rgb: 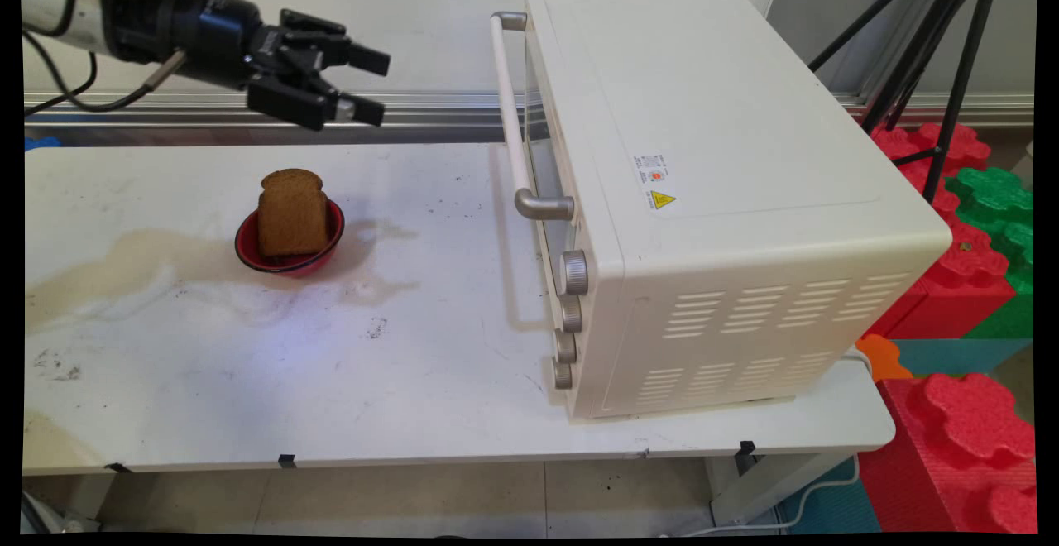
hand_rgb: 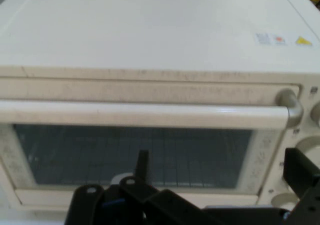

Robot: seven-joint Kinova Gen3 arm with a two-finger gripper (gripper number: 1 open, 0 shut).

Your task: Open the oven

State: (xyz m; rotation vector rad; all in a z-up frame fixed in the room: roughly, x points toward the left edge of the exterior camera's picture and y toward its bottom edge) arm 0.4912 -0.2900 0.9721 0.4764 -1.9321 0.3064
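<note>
the gripper [rgb: 376,84] hung spread and empty above the table [rgb: 414,364], facing the closed toaster oven's [rgb: 711,198] handle [rgb: 513,116], with the bread [rgb: 289,213] in the red bowl [rgb: 325,253] below it.

Matt cream oven [rgb: 728,157] with glass door [hand_rgb: 135,155], brushed-metal knobs [rgb: 573,273]; glossy red bowl [rgb: 289,248], rough-crusted bread [rgb: 289,213].

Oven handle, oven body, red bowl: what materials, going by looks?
The long cream bar handle looks like matte plastic or enamel, capped by satin silver metal-look ends. The cream toaster oven body looks like painted sheet metal, with punched side vents. The small red bowl is glossy, either plastic or enamel; I cannot tell which.
</note>
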